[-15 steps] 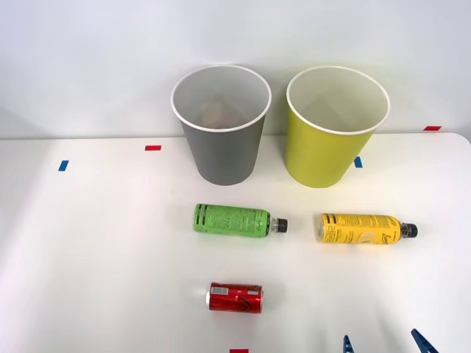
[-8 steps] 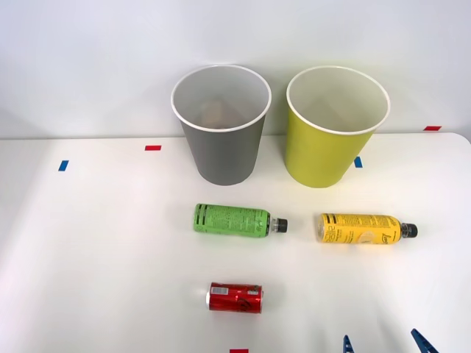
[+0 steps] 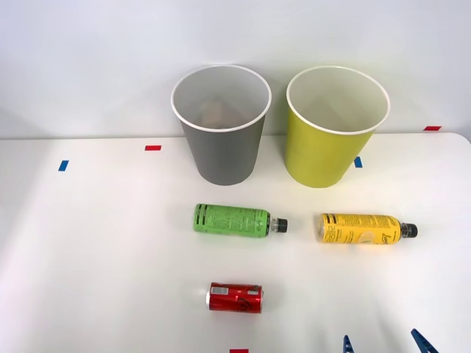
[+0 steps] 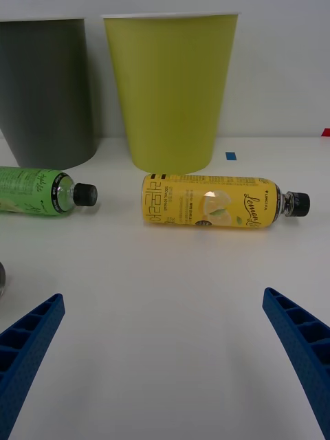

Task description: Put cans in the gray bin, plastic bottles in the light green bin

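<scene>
Yellow-label bottle (image 4: pixel 212 201) is seen lying on its side w/ black cap, just in front of light green bin (image 4: pixel 172 89). Green-label bottle (image 3: pixel 232 220) lies in front of gray bin (image 3: pixel 222 143); red can (image 3: pixel 235 298) lies nearer, alone on table (image 3: pixel 96 257). "Lemon" print is legible in wrist view only. Right gripper (image 4: pixel 165 357) is spread wide, nothing held.
</scene>
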